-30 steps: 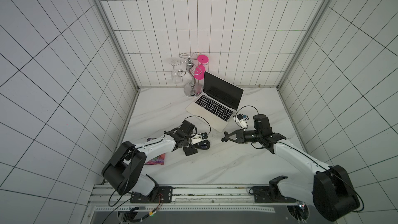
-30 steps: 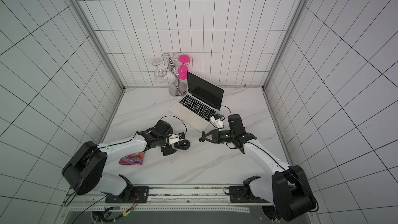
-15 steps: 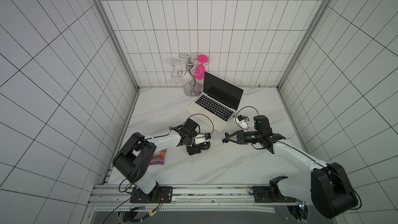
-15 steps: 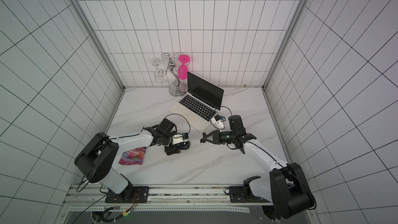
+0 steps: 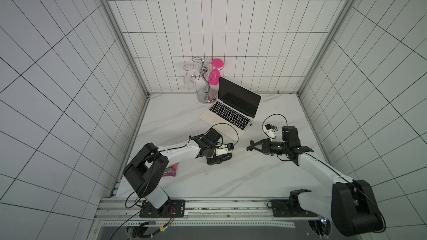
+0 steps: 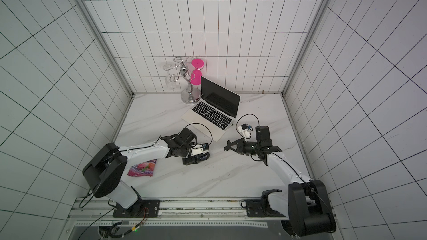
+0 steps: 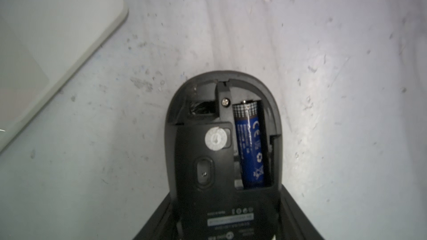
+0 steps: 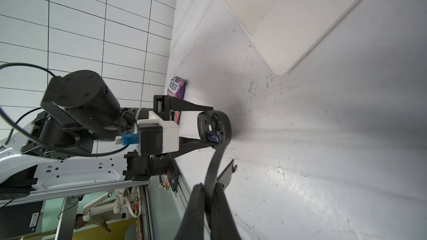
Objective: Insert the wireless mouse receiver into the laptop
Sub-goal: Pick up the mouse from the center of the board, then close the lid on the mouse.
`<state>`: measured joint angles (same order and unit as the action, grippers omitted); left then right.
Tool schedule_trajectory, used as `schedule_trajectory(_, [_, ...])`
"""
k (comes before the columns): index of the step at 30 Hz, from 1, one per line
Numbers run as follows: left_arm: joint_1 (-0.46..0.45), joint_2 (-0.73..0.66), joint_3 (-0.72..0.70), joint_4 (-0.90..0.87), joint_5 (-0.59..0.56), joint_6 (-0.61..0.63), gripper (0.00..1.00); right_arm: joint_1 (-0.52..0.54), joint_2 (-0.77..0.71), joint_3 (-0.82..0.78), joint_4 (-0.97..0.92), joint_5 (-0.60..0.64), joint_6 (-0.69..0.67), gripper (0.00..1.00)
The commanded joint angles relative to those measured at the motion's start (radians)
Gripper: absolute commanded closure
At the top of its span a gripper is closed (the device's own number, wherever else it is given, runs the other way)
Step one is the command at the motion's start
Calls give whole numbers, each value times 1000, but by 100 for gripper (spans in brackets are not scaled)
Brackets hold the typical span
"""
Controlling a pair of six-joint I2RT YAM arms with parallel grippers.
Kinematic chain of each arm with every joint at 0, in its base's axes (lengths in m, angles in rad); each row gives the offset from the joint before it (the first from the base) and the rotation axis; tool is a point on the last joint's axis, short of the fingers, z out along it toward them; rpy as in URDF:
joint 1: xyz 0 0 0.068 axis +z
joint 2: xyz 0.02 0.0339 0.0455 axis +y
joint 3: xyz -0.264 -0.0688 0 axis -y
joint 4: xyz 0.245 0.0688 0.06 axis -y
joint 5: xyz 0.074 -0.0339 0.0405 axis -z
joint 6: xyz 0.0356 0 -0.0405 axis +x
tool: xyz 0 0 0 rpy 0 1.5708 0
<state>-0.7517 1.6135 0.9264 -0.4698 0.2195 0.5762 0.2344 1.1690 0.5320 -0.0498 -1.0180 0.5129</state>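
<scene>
both top views look steeply down from high above the near edge of the table (image 5: 208,181), facing its far edge, distant enough to hold the whole surface. the left wrist camera looks straight down, close over the mouse (image 7: 221,148). the right wrist camera looks low across the table toward the left arm (image 8: 80,116). both wrist views share the mouse and one corner of the laptop (image 7: 46,31).

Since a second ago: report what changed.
The left gripper advanced around the mouse, and its jaws, wide open before, closed in onto the mouse's sides. The left arm's elbow shifted with it. Unchanged: the right gripper stays shut on the cover, though it has shifted right and come lower, and the laptop has not moved.
</scene>
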Motion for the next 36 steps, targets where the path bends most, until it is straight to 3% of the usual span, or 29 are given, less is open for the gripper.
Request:
schedule_trajectory(1, [-14, 18, 67, 23, 82, -209, 63, -18, -35, -20, -28, -51, 3, 100])
schedule_trajectory(9, [-48, 60, -46, 267, 100, -297, 63, 7, -50, -69, 32, -117, 34, 100])
schedule_trajectory(17, [-93, 106, -63, 229, 57, -216, 64, 105, 50, -78, 166, -82, 67, 100])
schedule_trajectory(36, [-95, 148, -45, 191, 105, -195, 67, 187, 291, -43, 255, -80, -15, 100])
